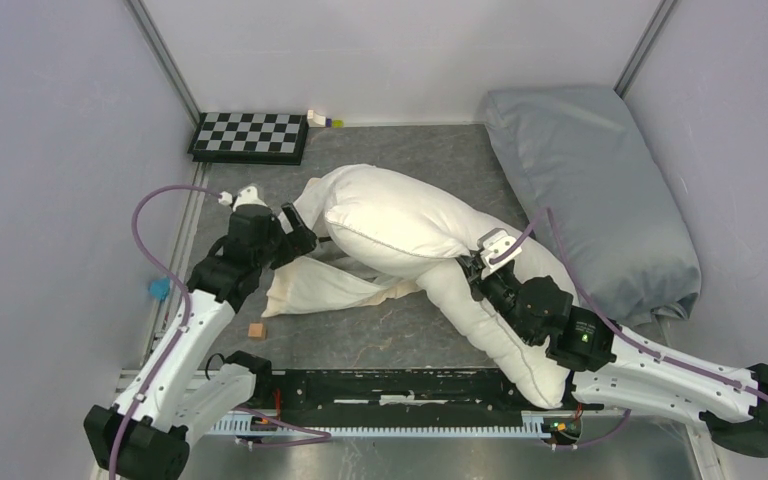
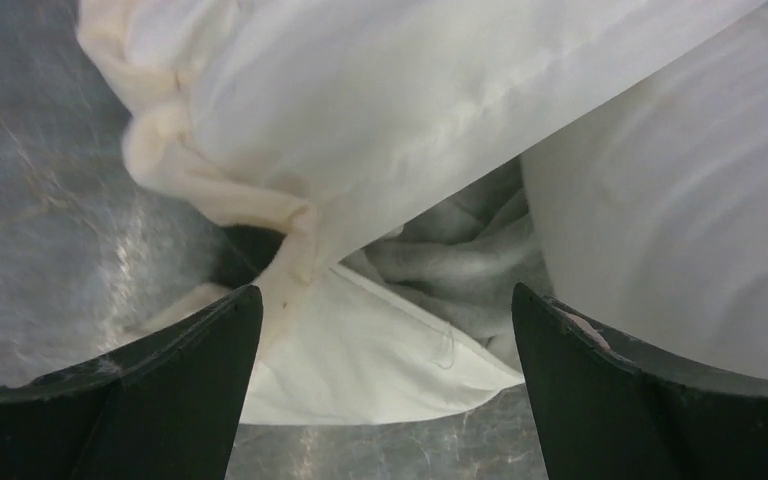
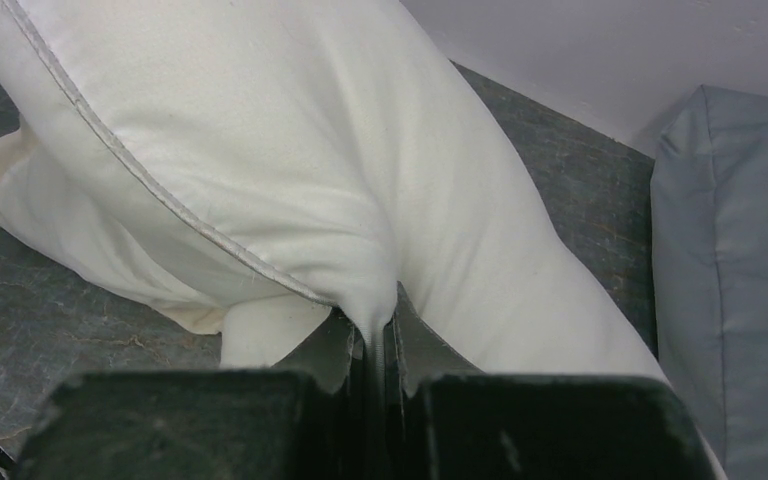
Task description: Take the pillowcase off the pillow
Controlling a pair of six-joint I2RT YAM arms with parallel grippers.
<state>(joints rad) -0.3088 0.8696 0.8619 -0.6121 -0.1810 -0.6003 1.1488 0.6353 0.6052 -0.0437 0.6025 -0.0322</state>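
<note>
Top external view: the pillowcase (image 1: 325,288), soft, light and limp, lies crumpled on the tabletop (image 1: 400,340) at the far-left end of the pillow (image 1: 400,225); I would pinch its frilled edge. The plump pillow runs diagonally, far-left to near-right. My left end effector (image 1: 305,240) gapes empty beside the case; the right end effector (image 1: 471,269) is pinched onto pillow fabric.

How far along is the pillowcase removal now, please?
Mostly done: the pillow shows bare almost everywhere, and the pillowcase lies flat beside and partly under it. In hand: the right gripper is shut on the pillow's seam; the left gripper is open over the frilled edge. To do: pull the two fully apart.
</note>
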